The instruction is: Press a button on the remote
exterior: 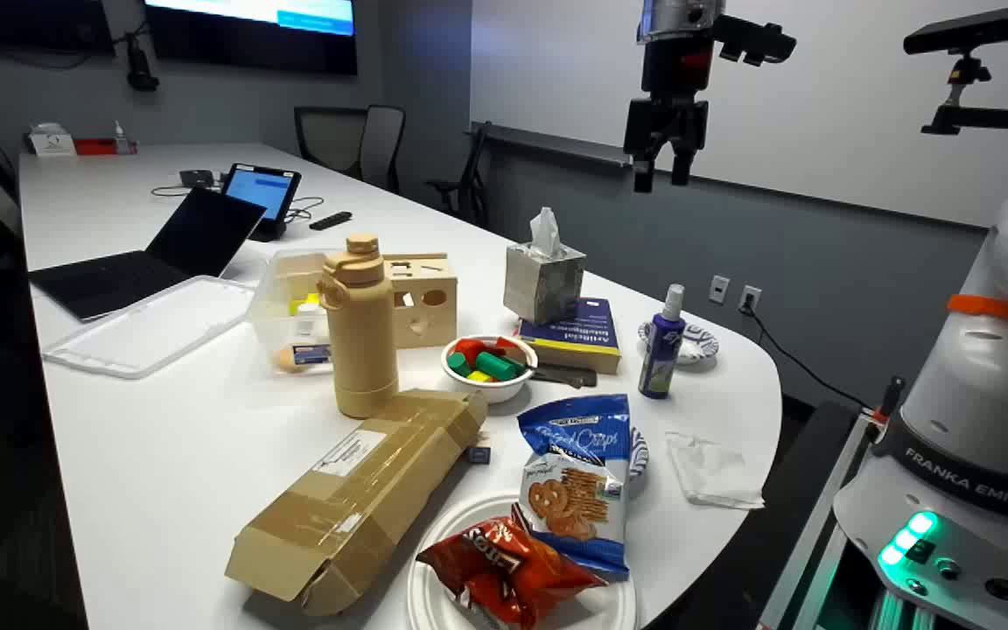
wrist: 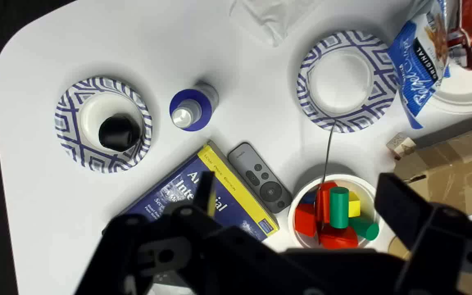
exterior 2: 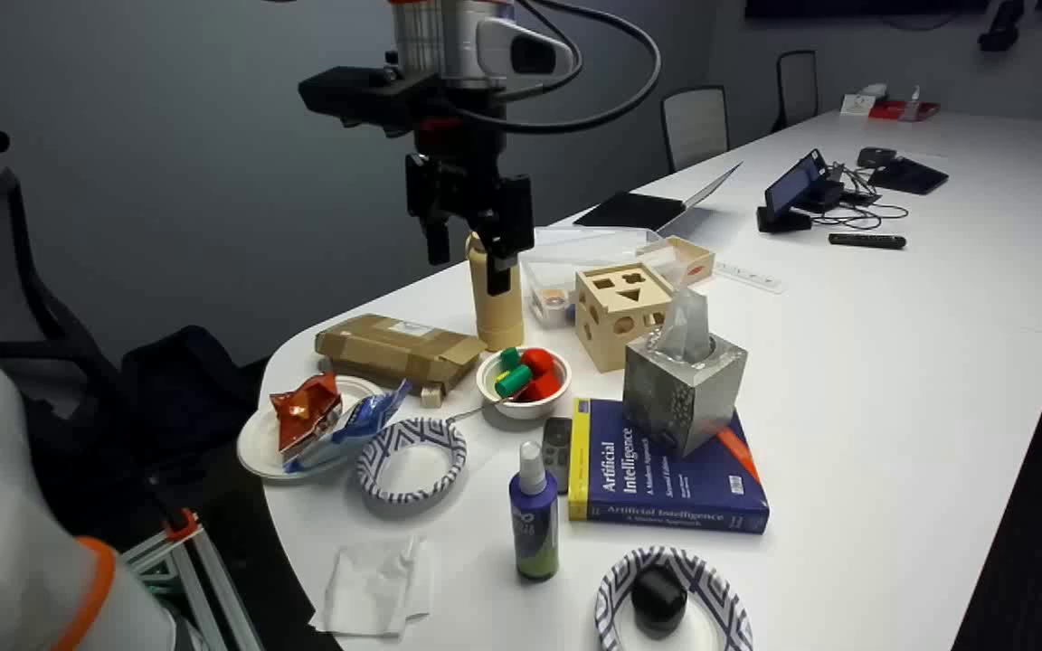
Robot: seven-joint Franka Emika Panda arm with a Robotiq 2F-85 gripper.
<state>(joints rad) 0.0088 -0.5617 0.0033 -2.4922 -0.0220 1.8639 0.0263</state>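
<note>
The remote [wrist: 260, 178] is a slim, flat, dark grey slab with a round pad and several small buttons. It lies face up on the white table, between the thick blue and yellow book [wrist: 236, 192] and the white bowl of blocks [wrist: 344, 177]. It also shows in both exterior views [exterior: 576, 376] [exterior 2: 557, 443], partly hidden there. My gripper [wrist: 296, 178] is open and empty, with its fingers wide apart. In both exterior views the gripper [exterior: 662, 175] [exterior 2: 469, 264] hangs high above the table, pointing down and touching nothing. In the wrist view the remote lies just right of the left finger.
A tissue box [exterior 2: 684, 389] stands on the book. A spray bottle [exterior 2: 535, 524] stands near the remote. A thin metal handle [wrist: 327, 157] leans from the bowl. A tall tan bottle [exterior: 364, 332], a wooden shape box [exterior 2: 616, 316] and a cardboard package [exterior: 364, 499] stand around. Another black remote [exterior 2: 866, 240] lies far back.
</note>
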